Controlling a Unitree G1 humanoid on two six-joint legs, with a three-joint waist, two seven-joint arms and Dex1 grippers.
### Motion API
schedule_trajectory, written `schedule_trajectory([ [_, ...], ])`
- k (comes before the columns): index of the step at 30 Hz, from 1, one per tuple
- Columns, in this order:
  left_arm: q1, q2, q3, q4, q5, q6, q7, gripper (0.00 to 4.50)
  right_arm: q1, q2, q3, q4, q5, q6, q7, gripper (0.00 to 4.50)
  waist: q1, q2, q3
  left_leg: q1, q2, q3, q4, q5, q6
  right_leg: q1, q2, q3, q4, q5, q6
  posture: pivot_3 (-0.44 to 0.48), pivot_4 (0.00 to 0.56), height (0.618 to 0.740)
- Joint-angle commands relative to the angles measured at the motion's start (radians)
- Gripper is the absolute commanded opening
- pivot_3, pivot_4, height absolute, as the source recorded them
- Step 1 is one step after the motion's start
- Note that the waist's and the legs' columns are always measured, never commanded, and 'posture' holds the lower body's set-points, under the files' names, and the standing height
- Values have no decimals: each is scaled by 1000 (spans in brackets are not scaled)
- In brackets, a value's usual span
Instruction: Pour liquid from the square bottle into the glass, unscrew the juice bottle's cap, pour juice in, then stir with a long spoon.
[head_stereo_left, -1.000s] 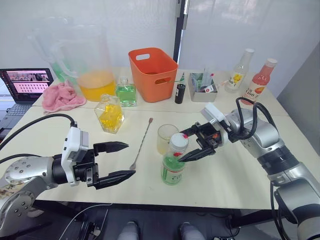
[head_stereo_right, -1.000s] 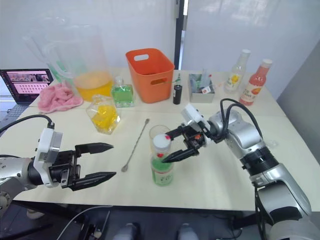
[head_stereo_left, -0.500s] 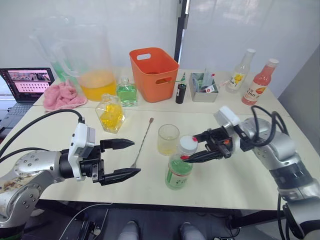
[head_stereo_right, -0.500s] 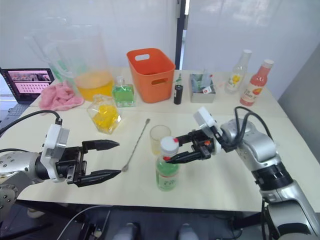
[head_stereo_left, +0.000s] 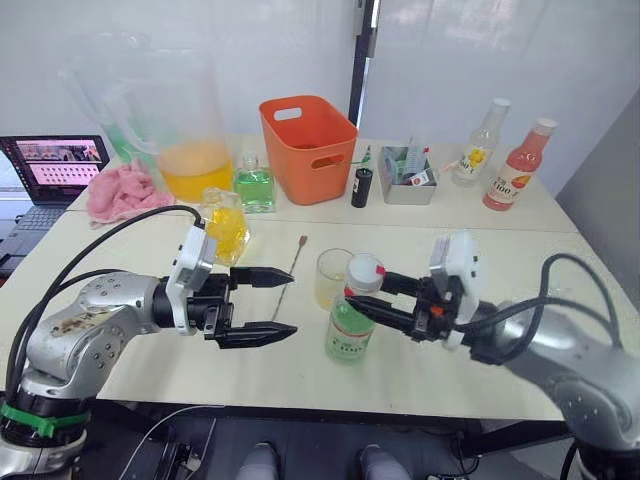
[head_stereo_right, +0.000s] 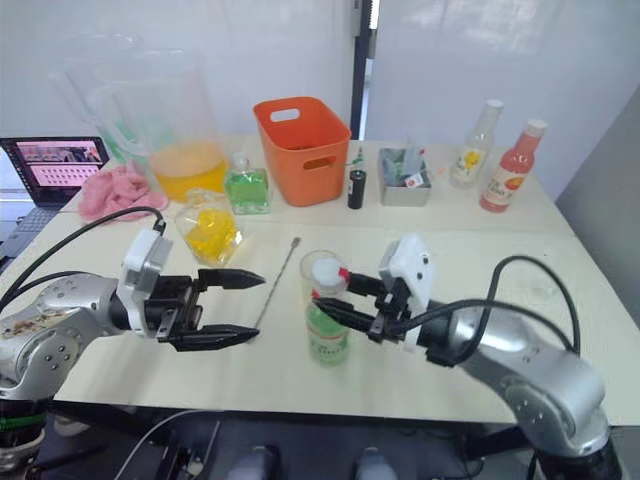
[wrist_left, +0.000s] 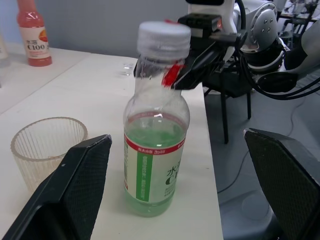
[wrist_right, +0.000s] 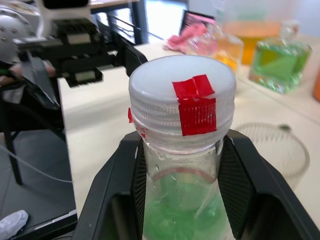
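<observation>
Uncapping step: my right pincer (head_stereo_left: 368, 301) grips the juice bottle (head_stereo_left: 350, 328) neck below the cap (wrist_right: 182, 100); left pincer (head_stereo_left: 272, 304) gapes wide. Next, I twist the cap.

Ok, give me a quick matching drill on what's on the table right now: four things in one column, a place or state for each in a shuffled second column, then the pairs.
Things:
1. juice bottle
2. glass
3. square bottle
4. long spoon

Places or states:
A. lying flat on the table between the square bottle and the glass
B. upright, white cap on, its neck between the right gripper's fingers
C. standing behind the left gripper, yellow liquid inside
D. standing just behind the juice bottle, a little yellowish liquid in it

Pairs: 1-B, 2-D, 3-C, 4-A
</observation>
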Motion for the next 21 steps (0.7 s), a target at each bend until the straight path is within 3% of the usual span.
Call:
schedule_trajectory([
  [1,-30,2,-13,17,21,-25,-48,4500,14,27,-34,-72,20,-4,-92,1459,-3,0,0,0,0,0,0,0,0,0,0,0,0,0,0,0,150,740],
  [7,-45,3,-19,41,49,-39,-77,4500,76,49,2,-85,7,-10,-118,1459,-5,0,0,0,1,0,0,0,0,0,1,0,0,-1,-3,0,150,740],
  [9,-42,5,-15,41,52,-39,-82,4500,83,42,0,-75,4,-18,-107,2498,-5,0,0,0,1,0,0,0,0,1,1,0,0,-1,-3,0,150,740],
  [14,-21,23,2,22,46,-13,-81,4500,63,-4,-26,-43,52,-27,-20,4333,-5,0,0,1,1,0,0,0,0,1,1,0,0,-2,-4,0,150,740],
  [21,73,41,76,-68,14,11,-28,4500,-54,-168,19,159,-62,-113,315,4470,-7,0,0,1,2,0,0,0,0,1,2,0,0,-1,-5,0,150,740],
])
